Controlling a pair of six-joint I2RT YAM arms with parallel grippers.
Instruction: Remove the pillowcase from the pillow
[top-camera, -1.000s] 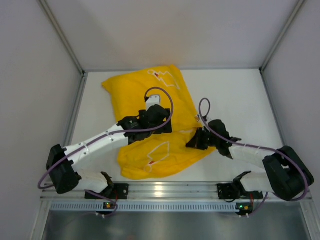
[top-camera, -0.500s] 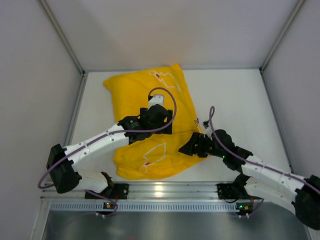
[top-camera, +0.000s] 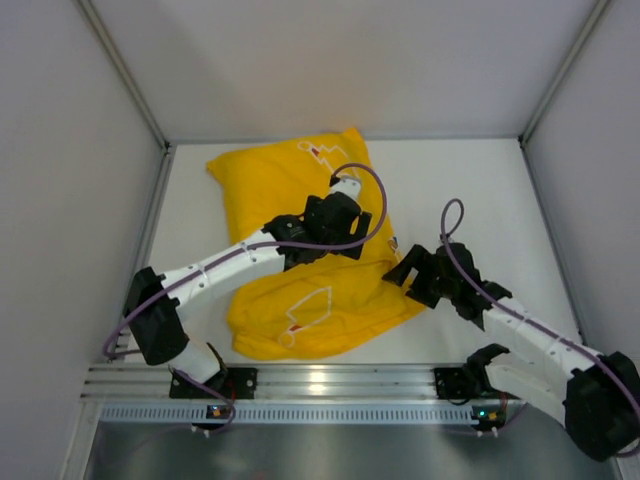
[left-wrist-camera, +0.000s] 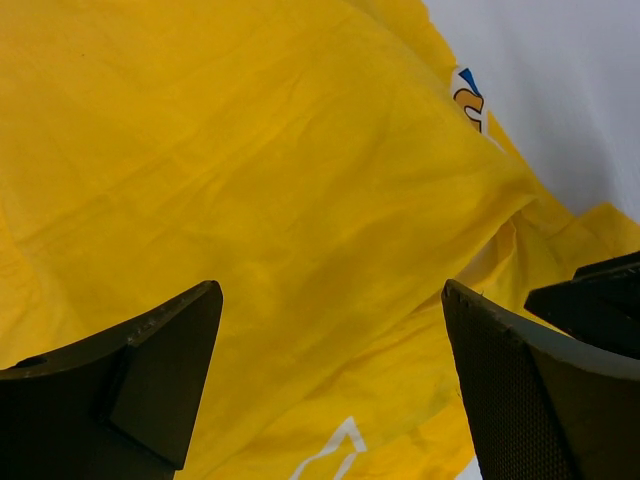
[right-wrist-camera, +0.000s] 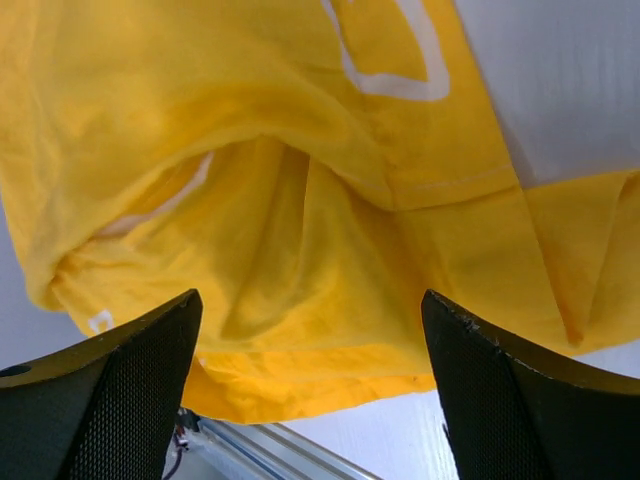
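Under left jaws: mid-panel of the pillowcase (left-wrist-camera: 280, 200). Jaws wide open, holding nothing. Pillow not visible, presumably inside; the case looks fuller beyond the left jaws. Between right jaws: loose folded hem at the case edge, worktop (right-wrist-camera: 560, 80) just past it. Jaws wide open, empty. Step looks like grasp setup. Next: left pins the bulk, right closes on the hem layer only and pulls away.

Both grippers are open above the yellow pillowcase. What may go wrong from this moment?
1. The right gripper faces loose folds at what looks like the open end of the pillowcase; it may pinch both layers together and close it.
2. The left gripper holds nothing, so the whole bundle may slide when pulled.
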